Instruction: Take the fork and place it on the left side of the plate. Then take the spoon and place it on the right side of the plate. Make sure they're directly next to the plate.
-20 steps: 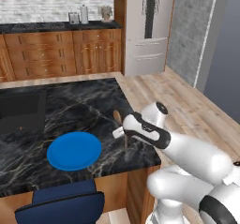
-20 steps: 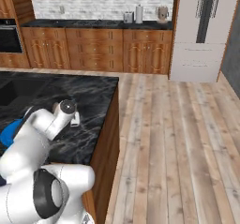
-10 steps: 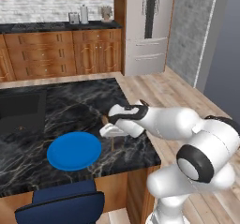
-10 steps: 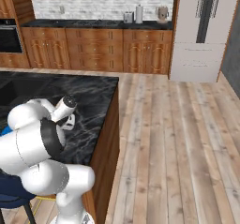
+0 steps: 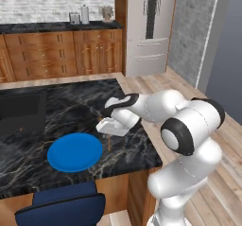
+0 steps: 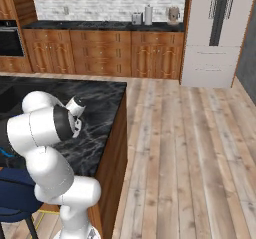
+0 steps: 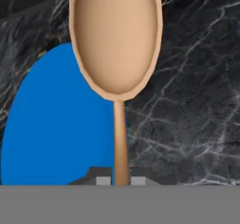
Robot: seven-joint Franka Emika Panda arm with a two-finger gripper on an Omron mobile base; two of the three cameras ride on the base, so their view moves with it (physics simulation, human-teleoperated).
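Gripping the thin handle of a tan wooden spoon with a smooth oval bowl (image 7: 117,40), the two-finger gripper (image 7: 117,180) is pinching it with jaws nearly closed, one dark tip on each side of the stem. In the hand view the spoon is pointing straight away from the fingers, its bowl hanging over the edge of the flat round bright blue plate (image 7: 56,138) and the black white-veined marble counter (image 7: 187,115). In the left base view the gripper (image 5: 109,127) is hovering just beside the plate's (image 5: 74,152) right rim, with the spoon's handle (image 5: 109,142) showing as a thin brown line below it. The spoon is probably light and stiff, so it should be carrying without sagging, though a smooth round stem held near the spoon's middle could be pivoting or sliding between the pads. This hold near the middle should help keep it steady. Laying it down will likely be calling for a low, level release beside the rim. The fork cannot be made out.
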